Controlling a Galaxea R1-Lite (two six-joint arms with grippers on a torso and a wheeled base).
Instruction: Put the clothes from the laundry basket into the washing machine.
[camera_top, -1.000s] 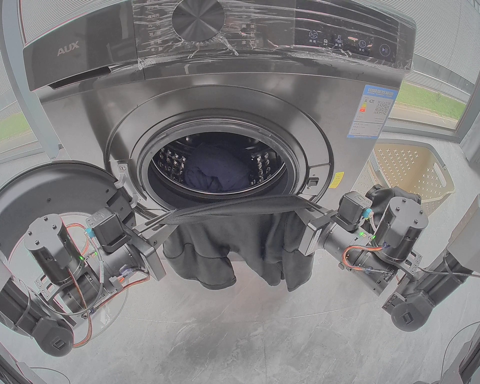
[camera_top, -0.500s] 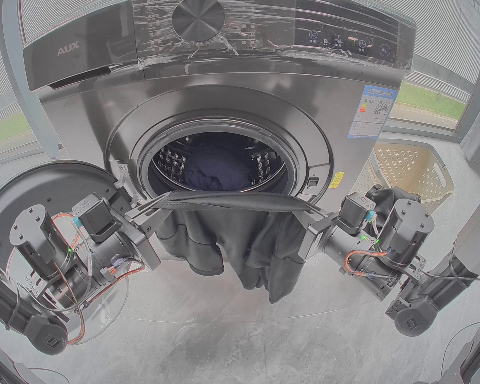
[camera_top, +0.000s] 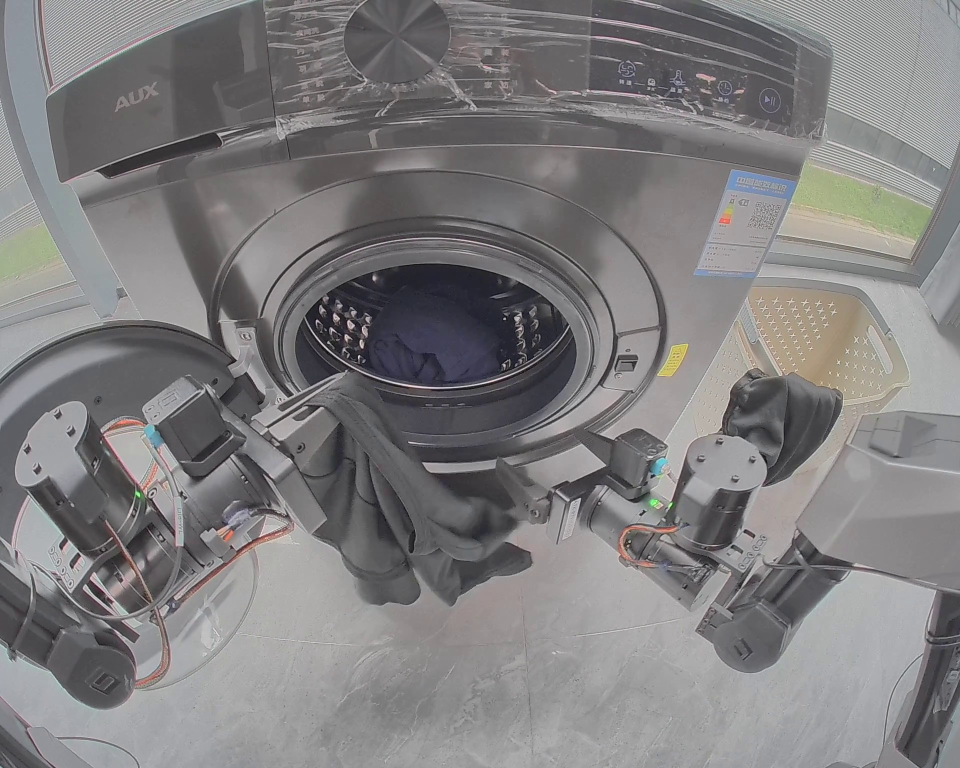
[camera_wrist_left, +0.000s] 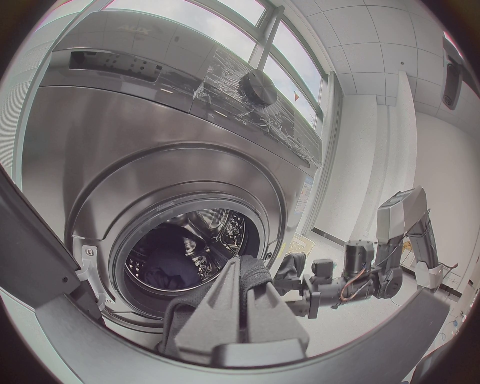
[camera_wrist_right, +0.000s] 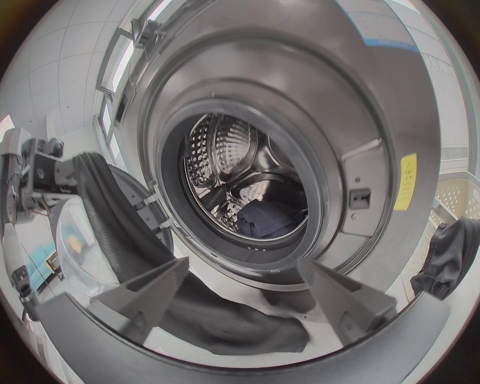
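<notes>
Laundry area, washing machine (camera_top: 450, 190), laundry basket (camera_top: 822, 335)

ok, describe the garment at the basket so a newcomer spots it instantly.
Find the washing machine; on the robot's right of it stands the beige perforated laundry basket. A black garment is draped over the basket's near rim. Unlike the dark garment pinched in the jaws of the left gripper and the navy garment in the drum, nothing holds it.
</notes>
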